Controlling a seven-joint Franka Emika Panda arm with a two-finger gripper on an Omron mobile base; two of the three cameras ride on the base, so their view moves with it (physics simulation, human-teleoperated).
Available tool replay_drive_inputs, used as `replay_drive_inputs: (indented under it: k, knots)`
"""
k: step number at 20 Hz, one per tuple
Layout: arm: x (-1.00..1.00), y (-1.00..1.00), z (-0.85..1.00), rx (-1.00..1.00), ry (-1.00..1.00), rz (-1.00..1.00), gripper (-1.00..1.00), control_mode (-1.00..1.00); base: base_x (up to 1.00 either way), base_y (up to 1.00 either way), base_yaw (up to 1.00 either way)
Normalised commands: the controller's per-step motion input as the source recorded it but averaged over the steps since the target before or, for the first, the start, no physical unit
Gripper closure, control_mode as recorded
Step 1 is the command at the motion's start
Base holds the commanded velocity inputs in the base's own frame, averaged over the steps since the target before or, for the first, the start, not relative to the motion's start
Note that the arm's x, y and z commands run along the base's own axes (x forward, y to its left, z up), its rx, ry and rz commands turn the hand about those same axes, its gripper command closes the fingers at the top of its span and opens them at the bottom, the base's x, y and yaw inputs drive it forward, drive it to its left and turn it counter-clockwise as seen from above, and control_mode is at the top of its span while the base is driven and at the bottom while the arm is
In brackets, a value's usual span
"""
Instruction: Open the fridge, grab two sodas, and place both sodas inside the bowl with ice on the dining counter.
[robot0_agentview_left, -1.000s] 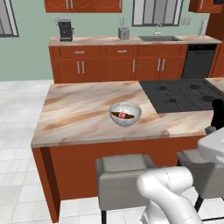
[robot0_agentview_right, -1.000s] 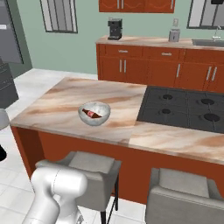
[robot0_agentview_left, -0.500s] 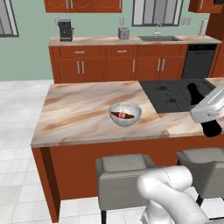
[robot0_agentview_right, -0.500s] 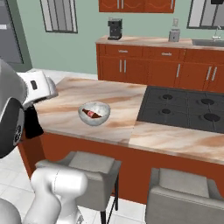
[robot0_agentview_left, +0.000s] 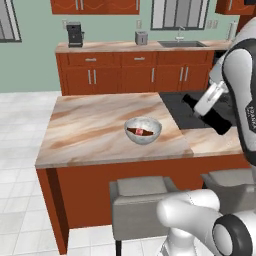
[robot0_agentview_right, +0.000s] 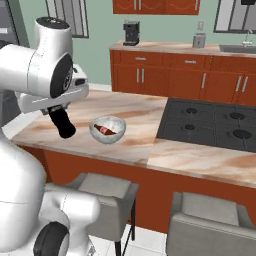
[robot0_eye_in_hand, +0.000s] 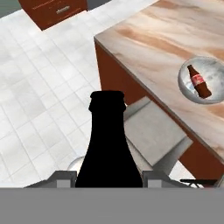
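While illegible, bottle's (robot0_eye_in_hand: 199, 81) red label

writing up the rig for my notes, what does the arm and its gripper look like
The arm is glossy white, built of rounded, bulbous segments with dark grey to black discs and rings at the joints. One link carries small light lettering, seen in the left base view. The gripper ends a white hand and has two small light grey fingertips. No loose cables show.
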Motion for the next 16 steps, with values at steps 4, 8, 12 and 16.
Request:
replay_drive_inputs:
  k: [4, 8, 12, 16]
  knots:
    - [0.93, 0.03, -0.64, -0.06, 0.25, 0.28, 1.0, -1.0, 0.0, 0.0, 0.0]
    - [0.76, 0.18, -0.61, -0.05, 0.15, 0.3, 1.0, -1.0, 0.0, 0.0, 0.0]
    - [0.54, 0.21, -0.55, -0.08, 0.1, 0.25, 1.0, -1.0, 0.0, 0.0, 0.0]
    - [0.22, 0.14, -0.41, -0.08, 0.05, 0.11, 1.0, -1.0, 0.0, 0.0, 0.0]
